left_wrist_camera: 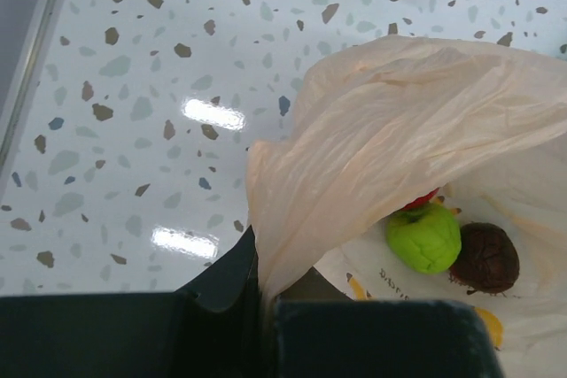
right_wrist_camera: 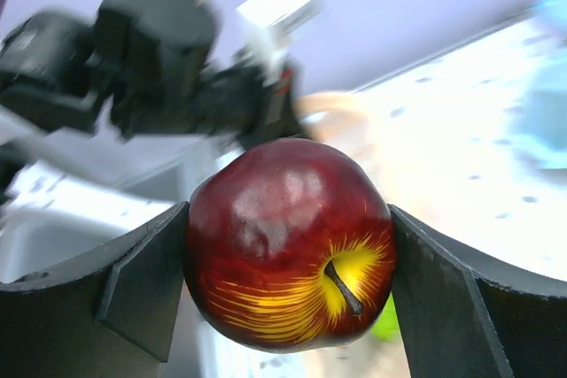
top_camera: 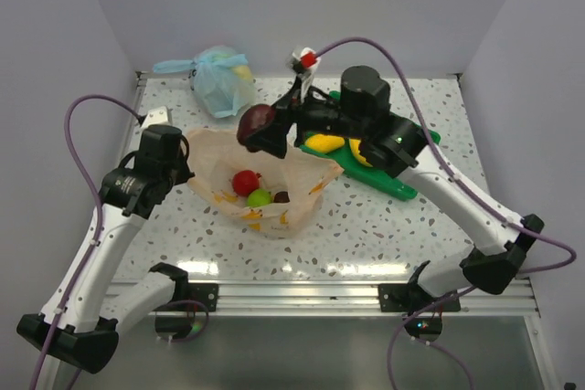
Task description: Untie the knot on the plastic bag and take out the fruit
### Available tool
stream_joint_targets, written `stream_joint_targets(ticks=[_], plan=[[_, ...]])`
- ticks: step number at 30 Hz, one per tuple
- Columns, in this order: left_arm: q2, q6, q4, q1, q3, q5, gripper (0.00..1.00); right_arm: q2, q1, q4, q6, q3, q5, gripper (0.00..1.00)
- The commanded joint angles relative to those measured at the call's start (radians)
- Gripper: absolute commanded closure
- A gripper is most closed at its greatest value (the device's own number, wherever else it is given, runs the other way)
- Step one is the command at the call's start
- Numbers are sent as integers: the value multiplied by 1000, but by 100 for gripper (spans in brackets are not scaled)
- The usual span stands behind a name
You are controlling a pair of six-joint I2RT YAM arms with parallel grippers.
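The pale-orange plastic bag [top_camera: 274, 212] lies open mid-table, and no knot shows on it. My left gripper [top_camera: 189, 163] is shut on the bag's left edge and holds that flap [left_wrist_camera: 399, 121] up; its jaws [left_wrist_camera: 266, 307] pinch the film. Inside the bag lie a red fruit [top_camera: 243, 182], a green lime [left_wrist_camera: 423, 236] and a dark brown piece [left_wrist_camera: 485, 258]. Above the bag's far rim, my right gripper [top_camera: 260, 132] is shut on a dark red apple [right_wrist_camera: 288, 245] with a yellow patch round its stem. Its fingers [right_wrist_camera: 146, 281] press both sides of the apple.
A light blue knotted bag [top_camera: 219, 79] sits at the back left. A green tray [top_camera: 402, 186] lies on the right, under the right arm, with yellow fruit [top_camera: 331, 143] on it. Grey walls close in the back and sides.
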Motion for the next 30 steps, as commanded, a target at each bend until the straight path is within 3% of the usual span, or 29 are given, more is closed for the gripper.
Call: stream_joint_targets(ticks=[1, 6, 10, 12, 18, 25, 28, 29, 30], plan=[[-20, 34, -54, 3, 29, -113, 100, -83, -48, -87, -108, 14, 264, 78], [-26, 25, -42, 3, 1, -79, 100, -166, -149, -138, -174, -105, 670, 79], [-48, 12, -10, 3, -39, -29, 100, -215, -269, -136, -146, -254, 836, 85], [-78, 8, 15, 3, -77, 11, 100, -231, -355, -123, -114, -370, 856, 87], [-131, -17, 76, 3, -193, 146, 100, -218, -586, -87, 58, -616, 827, 80], [-154, -31, 76, 3, -249, 191, 100, -51, -749, -63, 171, -712, 740, 67], [-152, -32, 78, 3, -256, 206, 100, 1, -774, -81, 191, -710, 735, 38], [-152, -32, 78, 3, -258, 209, 100, 4, -775, -93, 193, -707, 746, 20], [-151, -32, 78, 3, -260, 209, 100, 3, -775, -93, 193, -704, 746, 13]])
